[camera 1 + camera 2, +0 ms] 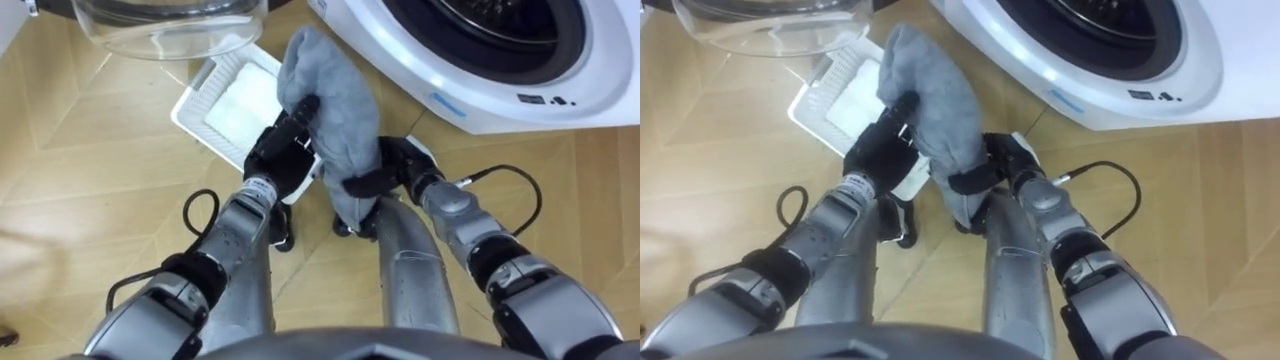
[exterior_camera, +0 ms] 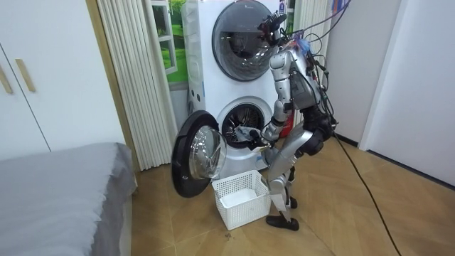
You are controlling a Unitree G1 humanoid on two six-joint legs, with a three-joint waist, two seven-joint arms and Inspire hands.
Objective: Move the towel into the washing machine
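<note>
Grey towel (image 1: pixel 335 100) | clasped between left hand (image 1: pixel 280 152) and right hand (image 1: pixel 398 168) | apparently upright

The grey cloth towel (image 1: pixel 335 110) covers the palm of my right hand (image 1: pixel 400 162) and part of my left hand (image 1: pixel 283 150). The white slatted plastic basket (image 1: pixel 215 100) lies partly behind them. The top edge cuts off the white washing machine (image 1: pixel 470 95) and its clear round door (image 1: pixel 170 30). In the room view the towel is too small to make out.
</note>
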